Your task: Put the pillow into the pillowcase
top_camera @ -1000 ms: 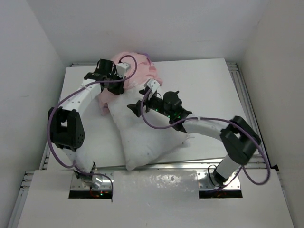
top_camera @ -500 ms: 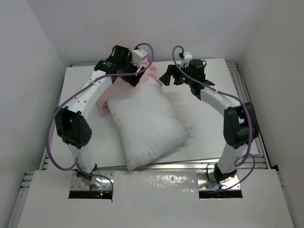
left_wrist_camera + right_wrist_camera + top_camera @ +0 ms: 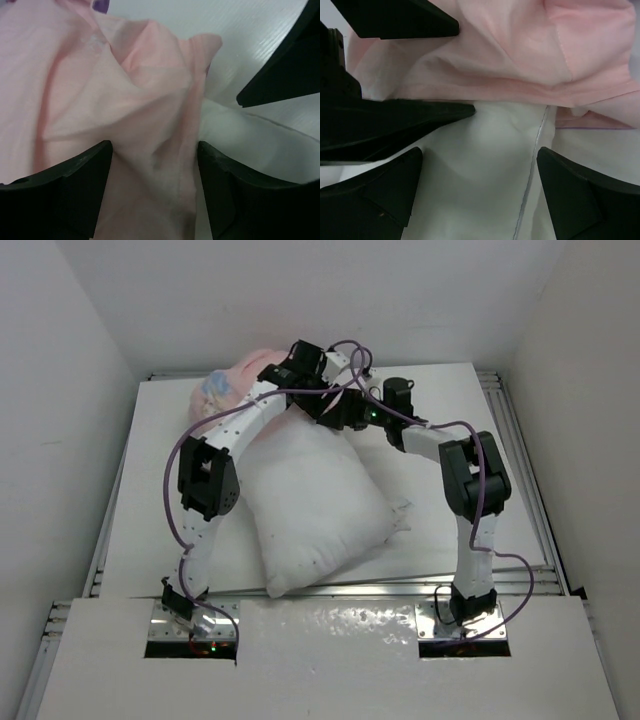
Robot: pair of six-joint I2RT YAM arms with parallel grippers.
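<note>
The white pillow (image 3: 310,505) lies slantwise across the middle of the table. The pillowcase (image 3: 235,380) is bunched at the pillow's far left end, pale pink side out, with a bit of print showing. Over the pillow's far end, my left gripper (image 3: 322,400) is open, and a fold of the pink pillowcase (image 3: 125,100) lies loose between its fingers (image 3: 65,190). My right gripper (image 3: 348,417) is close beside it, open over the pillow (image 3: 485,180) just short of the pink hem (image 3: 520,85). Neither holds anything.
The two grippers nearly touch: the left one's fingers (image 3: 395,120) fill the right wrist view's left side, and a right finger (image 3: 285,65) shows in the left wrist view. The white table (image 3: 450,430) has metal rails (image 3: 520,470) along its sides.
The left gripper opened and swung right from the back-left to the pillow's far end. The right gripper came from over the pillow to the back, then left, to meet it.
</note>
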